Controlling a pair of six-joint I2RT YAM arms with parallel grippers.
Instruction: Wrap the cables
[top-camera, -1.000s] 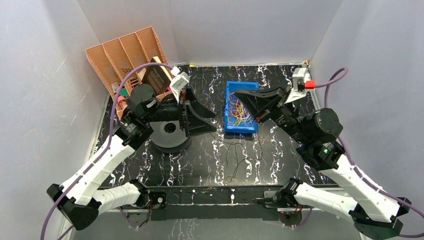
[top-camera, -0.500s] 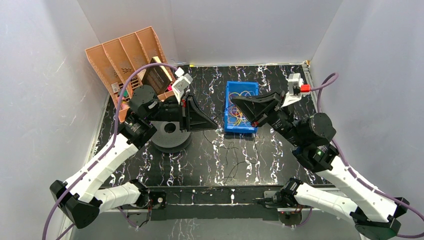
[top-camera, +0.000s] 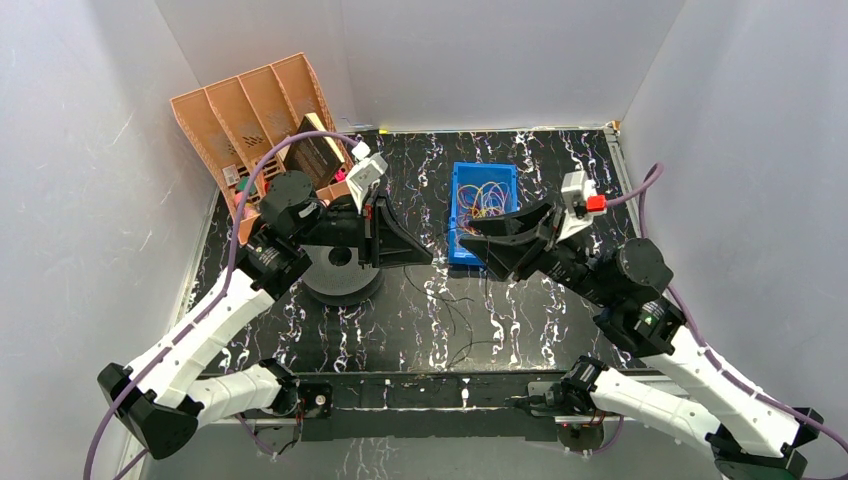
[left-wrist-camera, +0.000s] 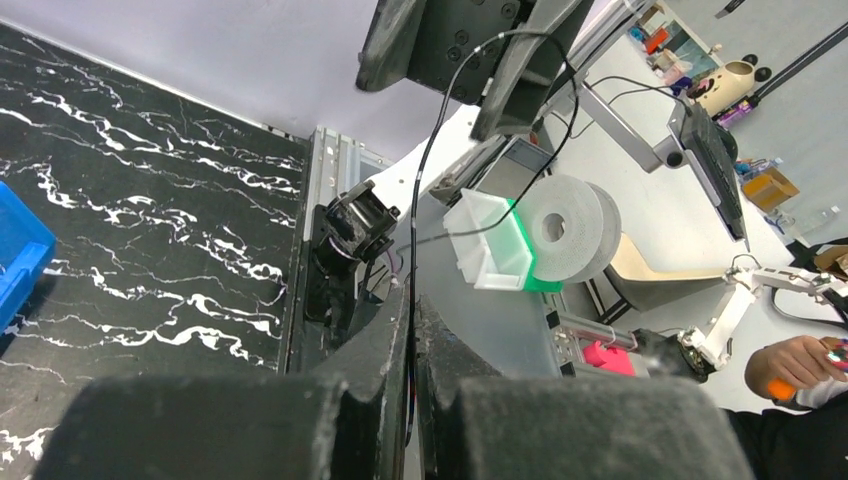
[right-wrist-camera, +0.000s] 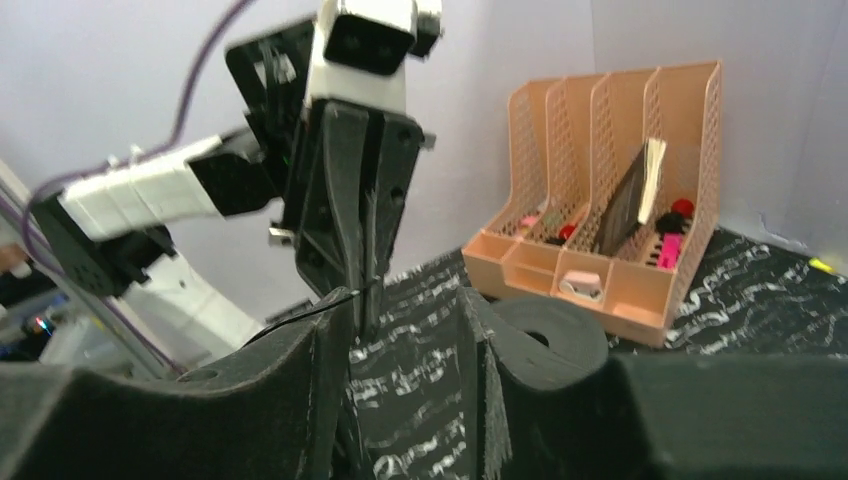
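A thin black cable (left-wrist-camera: 419, 215) runs up out of my left gripper (left-wrist-camera: 415, 305), whose jaws are shut on it, toward my right gripper (left-wrist-camera: 470, 50). From above, the left gripper (top-camera: 428, 260) and right gripper (top-camera: 467, 234) face each other tip to tip, just in front of the blue bin (top-camera: 455, 200). The right gripper (right-wrist-camera: 405, 315) is open; the black cable (right-wrist-camera: 300, 315) lies across the tip of one of its fingers, not pinched. The rest of that cable (top-camera: 445, 305) trails loose on the table. A tangle of yellow, orange and purple cables (top-camera: 483, 198) lies in the bin.
A black round spool (top-camera: 340, 272) stands under the left arm, and shows in the right wrist view as well (right-wrist-camera: 550, 330). An orange divided organiser (top-camera: 255, 115) with small items fills the far left corner. White walls close the table on three sides.
The left gripper has shut on the black cable. The right gripper has drawn back from over the bin toward the left gripper and opened, letting go of the cable.
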